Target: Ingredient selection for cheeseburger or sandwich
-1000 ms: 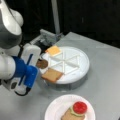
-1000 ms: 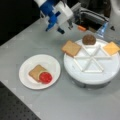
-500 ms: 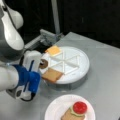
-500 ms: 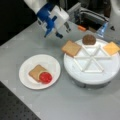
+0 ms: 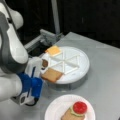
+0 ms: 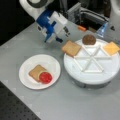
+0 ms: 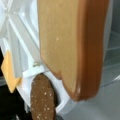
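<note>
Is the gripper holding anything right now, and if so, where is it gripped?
No. The gripper sits right at the bread square on the divided tray, near its outer edge, but the fingertips are open and just short of the bread.

- Both front views are soft and blocky, and edges smear throughout.
- Light falls evenly from above on the grey bench (image 6: 75, 100), which looks pale and matte, with no hard glare.
- A dim shadow sits under the near rim of the white divided tray (image 6: 90, 78) and another under the same tray (image 5: 75, 75).
- The far background in a front view is almost black.
- The wrist view is blurred, with the bread square (image 7: 72, 45) filling the frame out of focus.
- The white paper plate (image 6: 53, 65) is bright, nearly washed out.
</note>
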Controlling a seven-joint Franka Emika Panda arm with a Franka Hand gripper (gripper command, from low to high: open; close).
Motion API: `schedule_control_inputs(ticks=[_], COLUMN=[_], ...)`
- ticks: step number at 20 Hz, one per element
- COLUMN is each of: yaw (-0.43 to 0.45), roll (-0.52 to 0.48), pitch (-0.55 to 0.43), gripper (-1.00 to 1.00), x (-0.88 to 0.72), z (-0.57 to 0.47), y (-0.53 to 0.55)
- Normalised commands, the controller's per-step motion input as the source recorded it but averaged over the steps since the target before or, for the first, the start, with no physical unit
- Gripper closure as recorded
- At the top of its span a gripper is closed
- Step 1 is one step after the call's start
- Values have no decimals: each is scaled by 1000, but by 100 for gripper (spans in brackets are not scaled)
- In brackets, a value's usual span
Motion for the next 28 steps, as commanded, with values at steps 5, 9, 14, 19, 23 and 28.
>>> schedule_control_inputs(ticks=[5,9,14,19,23,28], yaw=[137,160,167,146,144,136], roll=[348,355,377,336,319,321], pitch=[-10,-65,-39,-24,-26,-26], gripper=[-100,-100,-100,-100,-100,-100], x=[322,330,306,300,305,293], z=[-96,-79,-100,-104,-102,-115], y=[-228,-174,-152,-145,-158,-142])
